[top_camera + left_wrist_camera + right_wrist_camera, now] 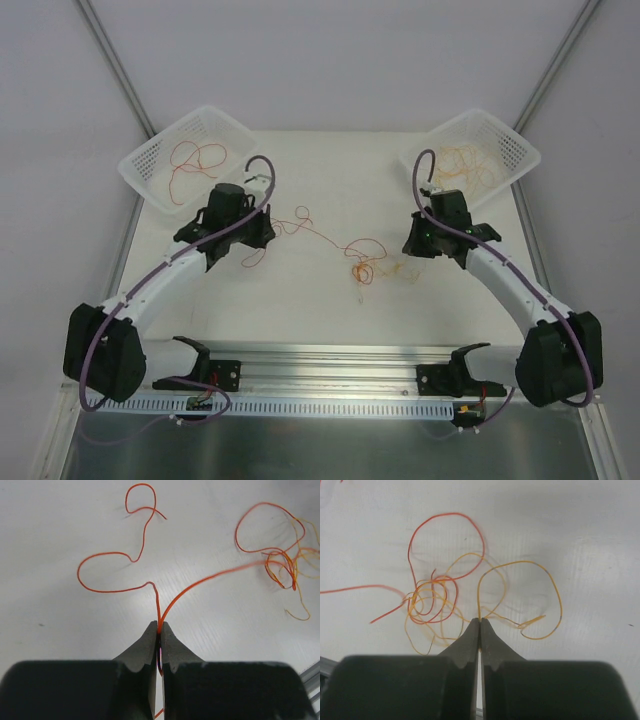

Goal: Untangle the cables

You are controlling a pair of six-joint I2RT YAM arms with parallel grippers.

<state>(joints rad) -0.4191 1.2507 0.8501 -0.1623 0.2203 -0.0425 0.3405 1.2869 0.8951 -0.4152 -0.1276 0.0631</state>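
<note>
A white table [330, 170] stands between pale grey walls, with a metal rail [330, 360] along its near edge where the two arms are bolted.

At the far left corner a white mesh basket, the left basket [160, 139], sits at an angle. A few loose red wires [197, 158] lie curled inside it.

Just near and right of that basket, the left gripper [159, 625] is well above the table with its fingers pressed together. It pinches a red wire [158, 610] at the tips. Two strands run down from the pinch. One wanders off to the back and right in open loops across the bare table. The other sweeps to the right towards the middle of the table.

In the middle, between the two arms, lies a small knot of wires [362, 268], red and yellow loops wound through one another flat on the surface. The red strand from the left gripper runs into it.

Just right of the knot, the right gripper [480, 621] is also well above the table with its fingers closed tight. It nips a yellow wire [555, 587] at the very tips. This wire runs down from the pinch, arcs in a wide loop to one side and doubles back, and more yellow loops lead into the knot.

At the far right corner is the right basket [510, 134], also white mesh and set at an angle. It holds a loose heap of yellow wires [462, 168].
</note>
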